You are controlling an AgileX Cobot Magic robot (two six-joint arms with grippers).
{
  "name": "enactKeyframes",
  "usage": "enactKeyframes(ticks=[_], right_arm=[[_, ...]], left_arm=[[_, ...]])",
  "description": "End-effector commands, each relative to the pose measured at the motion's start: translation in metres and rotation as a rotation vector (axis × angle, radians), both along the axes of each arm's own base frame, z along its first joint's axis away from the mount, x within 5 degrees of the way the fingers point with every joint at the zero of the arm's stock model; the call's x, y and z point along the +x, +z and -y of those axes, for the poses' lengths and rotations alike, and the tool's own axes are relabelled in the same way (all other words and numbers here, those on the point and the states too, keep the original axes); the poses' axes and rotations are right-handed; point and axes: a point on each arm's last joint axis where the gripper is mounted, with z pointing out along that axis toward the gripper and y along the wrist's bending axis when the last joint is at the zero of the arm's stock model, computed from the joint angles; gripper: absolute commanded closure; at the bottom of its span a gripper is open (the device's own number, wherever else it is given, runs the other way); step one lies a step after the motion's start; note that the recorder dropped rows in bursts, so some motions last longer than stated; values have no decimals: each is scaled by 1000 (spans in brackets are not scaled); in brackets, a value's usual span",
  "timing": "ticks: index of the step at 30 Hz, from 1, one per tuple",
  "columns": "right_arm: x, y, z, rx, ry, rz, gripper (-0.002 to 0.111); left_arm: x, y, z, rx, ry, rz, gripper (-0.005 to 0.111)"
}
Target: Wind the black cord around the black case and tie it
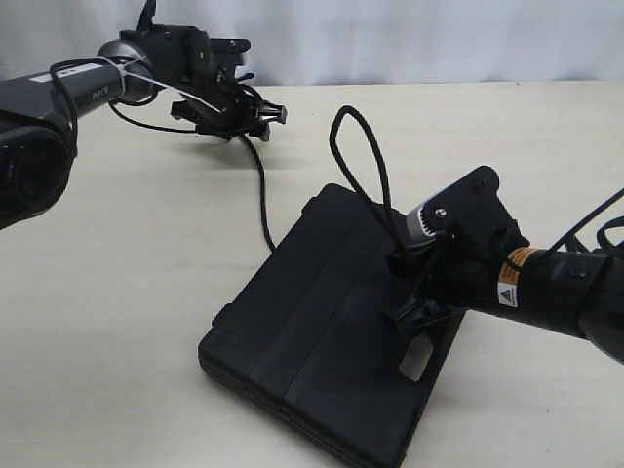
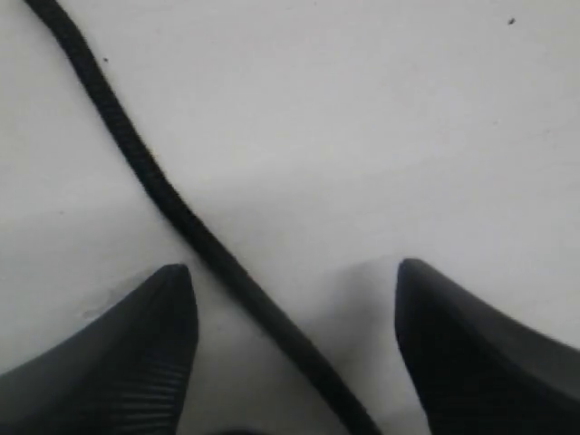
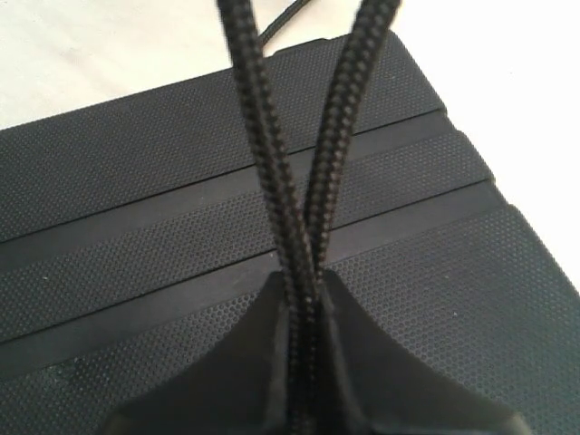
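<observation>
The black case point(image 1: 322, 331) lies flat on the table, ribbed bands up, its handle slot at the near right edge. My right gripper point(image 1: 414, 292) hovers over the case's right part, shut on two strands of the black cord point(image 3: 304, 227), which rise from its fingers as a loop point(image 1: 356, 156). The case top point(image 3: 136, 227) fills the right wrist view. Another stretch of the black cord point(image 1: 261, 200) runs from the middle of the case's left edge toward my left gripper point(image 1: 255, 122) at the far left. That gripper point(image 2: 294, 281) is open, low over the table, with the cord point(image 2: 181, 213) passing loose between its fingers. The cord's tuft is out of view.
The pale table point(image 1: 146, 253) stretches around the case. A white wall or curtain point(image 1: 409, 39) closes the far side. Thin smooth robot cables point(image 1: 585, 229) hang by the right arm.
</observation>
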Motion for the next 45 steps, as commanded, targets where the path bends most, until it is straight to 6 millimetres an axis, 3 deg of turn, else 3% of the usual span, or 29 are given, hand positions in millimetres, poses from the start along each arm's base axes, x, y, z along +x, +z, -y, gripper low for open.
enactKeyframes(ticks=[1, 7, 13, 23, 30, 33, 35, 41, 45], right_arm=[[3, 6, -3, 42, 2, 37, 104], [3, 6, -3, 42, 2, 37, 104], [3, 6, -3, 41, 2, 36, 104], [3, 6, -3, 41, 2, 36, 104], [3, 6, -3, 53, -11, 28, 104], [3, 6, -3, 65, -21, 20, 104], [3, 6, -3, 71, -27, 15, 104], [3, 6, -3, 74, -28, 16, 104], [3, 6, -3, 78, -27, 19, 104]], left_arm=[[-5, -9, 11, -100, -68, -56, 56], [-12, -14, 2, 10, -145, -128, 106], [-14, -13, -11, 143, -177, -153, 107], [-27, 63, -13, 250, -437, -115, 107], [-49, 89, 0, 129, -644, -147, 107], [-58, 88, 1, 91, -621, -181, 107], [-55, 78, -1, 60, -494, -176, 107], [-52, 27, -2, -11, -236, -223, 107], [-44, 26, -4, 16, -212, -146, 101]])
